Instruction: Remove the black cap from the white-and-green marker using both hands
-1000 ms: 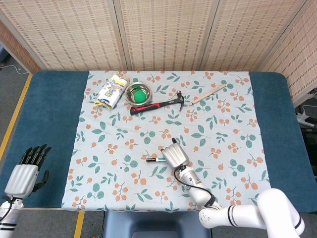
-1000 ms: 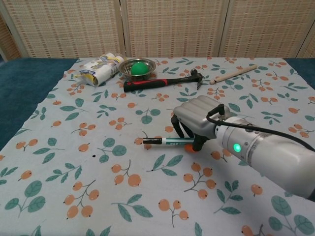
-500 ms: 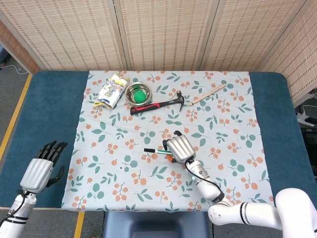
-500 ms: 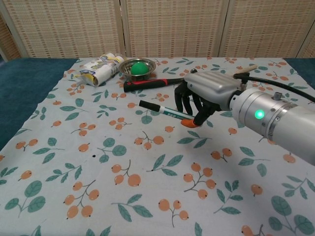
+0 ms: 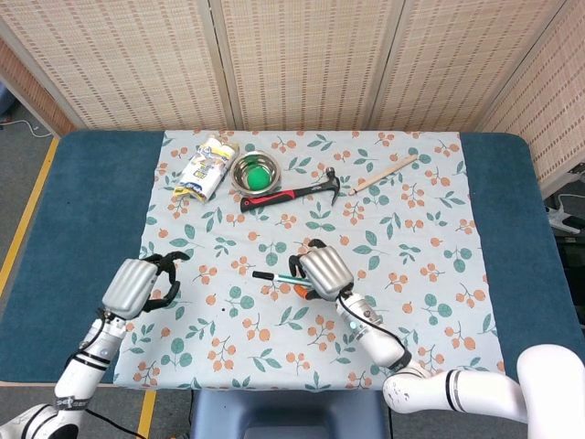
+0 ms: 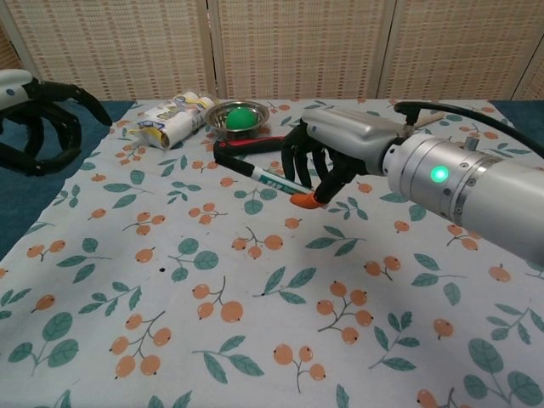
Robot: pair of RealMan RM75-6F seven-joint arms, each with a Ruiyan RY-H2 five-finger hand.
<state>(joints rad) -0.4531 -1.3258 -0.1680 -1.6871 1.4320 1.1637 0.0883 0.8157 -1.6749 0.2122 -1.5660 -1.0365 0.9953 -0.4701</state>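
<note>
**One marker aloft, cap end offered to the free hand**

One white-and-green marker point(image 6: 274, 180) is up off the floral cloth point(image 6: 255, 323), held in the right hand point(image 6: 327, 166) above the middle of the table. Fingers wrap the rear of the barrel near the hand's orange thumb tip; the black cap point(image 6: 231, 161) sticks out past the fingers, pointing toward the robot's left. In the head view the marker point(image 5: 279, 274) lies roughly level, cap point(image 5: 262, 273) clear of the grip. My reading: the barrel is gripped far back so the cap end stays bare for the other hand to seize.

Right hand: closed around the marker, fingers curled under it, nothing else touched.

Left hand point(image 5: 137, 285): holds nothing. Fingers are curved and spread in a loose claw, hovering over the cloth's left edge, well apart from the cap. In the chest view it point(image 6: 34, 119) shows at the far left. It probably needs to travel right and close on the cap.

Untouched at the far side: red-handled hammer point(image 5: 291, 193), steel bowl point(image 5: 254, 171) with a green ball point(image 5: 256, 174) inside, a snack packet point(image 5: 206, 169), a wooden stick point(image 5: 384, 173).
</note>
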